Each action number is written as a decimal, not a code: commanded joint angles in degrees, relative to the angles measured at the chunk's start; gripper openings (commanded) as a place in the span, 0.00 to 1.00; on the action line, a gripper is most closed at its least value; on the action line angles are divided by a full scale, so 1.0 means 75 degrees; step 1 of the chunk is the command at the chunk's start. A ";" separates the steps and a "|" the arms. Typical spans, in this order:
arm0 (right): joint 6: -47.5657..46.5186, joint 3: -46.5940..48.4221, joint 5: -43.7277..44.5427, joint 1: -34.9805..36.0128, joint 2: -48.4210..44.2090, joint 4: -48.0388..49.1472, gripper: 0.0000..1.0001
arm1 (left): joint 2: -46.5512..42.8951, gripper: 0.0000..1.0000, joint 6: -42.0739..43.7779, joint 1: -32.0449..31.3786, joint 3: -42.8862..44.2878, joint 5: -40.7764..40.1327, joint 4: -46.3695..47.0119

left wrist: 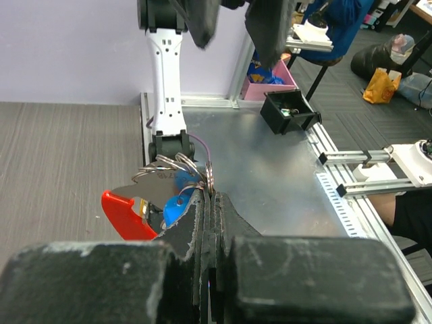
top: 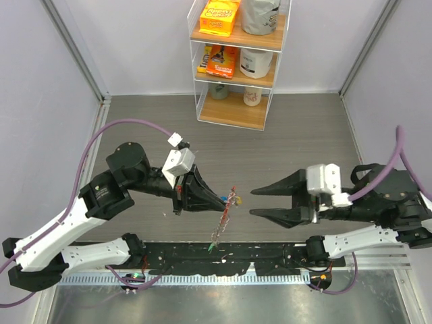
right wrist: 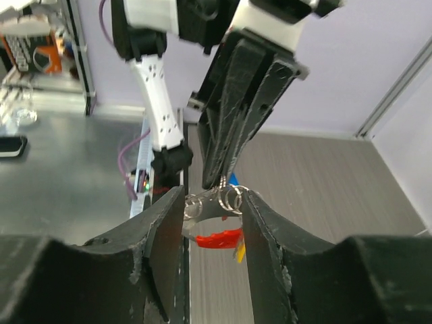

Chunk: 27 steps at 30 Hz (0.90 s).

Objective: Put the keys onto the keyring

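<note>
A: Two grippers, one load. The left gripper [left wrist: 206,197] is pinched together on the wire loops of the silvery, chain-like metal keyring [left wrist: 182,164]. The keyring's curved red piece [left wrist: 125,214] hangs to one side. The whole bundle looks to be held above the grey wood-grain table [top: 304,128].

B: Right gripper [right wrist: 212,223]?

A: Spread apart and carrying nothing, with the loops still beyond its fingertips. A small silver key with a blue plastic head [left wrist: 177,206] sits in the bundle, just beside the left pinch. A yellow key head [right wrist: 239,251] shows below the red piece. I cannot tell which keys are actually threaded.

B: Risks?

A: It's a narrow hold on thin wire. If the right gripper closes off-centre or tugs sideways, the loop could twist out of the left pinch and everything would drop. The chain tail [top: 221,223] dangles free, so a swing could snag a finger. The fingertips are crowded, so a knock is likely too.
</note>
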 commanded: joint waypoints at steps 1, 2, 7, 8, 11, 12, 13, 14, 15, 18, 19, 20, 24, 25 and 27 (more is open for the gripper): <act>-0.0135 0.0588 -0.0428 0.0009 0.0629 -0.1251 0.44 | -0.0005 0.00 0.0515 -0.0022 0.0407 0.0194 -0.0420; -0.0148 0.0705 -0.0474 -0.0003 0.0699 -0.1368 0.43 | 0.0007 0.00 0.0585 -0.0022 0.0430 0.0206 -0.0537; -0.0265 0.0999 -0.0686 -0.0003 0.1250 -0.1674 0.41 | -0.0017 0.00 0.0855 -0.0010 0.0419 0.0382 -0.0971; -0.0253 0.1034 -0.0709 0.0009 0.1297 -0.1685 0.41 | -0.0040 0.00 0.0925 -0.0022 0.0407 0.0393 -0.1030; -0.0265 0.1081 -0.0745 -0.0014 0.1473 -0.1674 0.41 | -0.0145 0.00 0.1007 -0.0022 0.0290 0.0452 -0.1066; -0.0265 0.1093 -0.0744 -0.0003 0.1508 -0.1674 0.41 | -0.0157 0.00 0.1019 -0.0022 0.0266 0.0510 -0.1077; -0.0276 0.1104 -0.0744 -0.0026 0.1567 -0.1662 0.41 | -0.0169 0.00 0.1031 -0.0022 0.0255 0.0534 -0.1089; -0.0265 0.1116 -0.0733 -0.0038 0.1649 -0.1662 0.40 | -0.0204 0.00 0.1031 -0.0022 0.0243 0.0557 -0.1101; -0.0242 0.1116 -0.0710 -0.0038 0.1696 -0.1627 0.40 | -0.0204 0.00 0.1066 -0.0022 0.0243 0.0581 -0.1112; -0.0241 0.1105 -0.0663 -0.0061 0.1731 -0.1464 0.39 | -0.0228 0.00 0.1124 -0.0022 0.0243 0.0686 -0.1206; -0.0253 0.1105 -0.0651 -0.0061 0.1720 -0.1428 0.39 | -0.0239 0.00 0.1160 -0.0022 0.0243 0.0698 -0.1230; -0.0242 0.1116 -0.0616 -0.0061 0.1708 -0.1358 0.39 | -0.0239 0.00 0.1206 -0.0022 0.0254 0.0733 -0.1288; -0.0277 0.1233 -0.0534 -0.0073 0.1743 -0.1311 0.39 | -0.0274 0.00 0.1335 -0.0022 0.0196 0.0768 -0.1440; -0.0265 0.1257 -0.0522 -0.0096 0.1766 -0.1311 0.39 | -0.0286 0.00 0.1359 -0.0010 0.0196 0.0768 -0.1441; -0.0265 0.1280 -0.0475 -0.0120 0.1860 -0.1276 0.39 | -0.0321 0.00 0.1371 -0.0022 0.0172 0.0815 -0.1452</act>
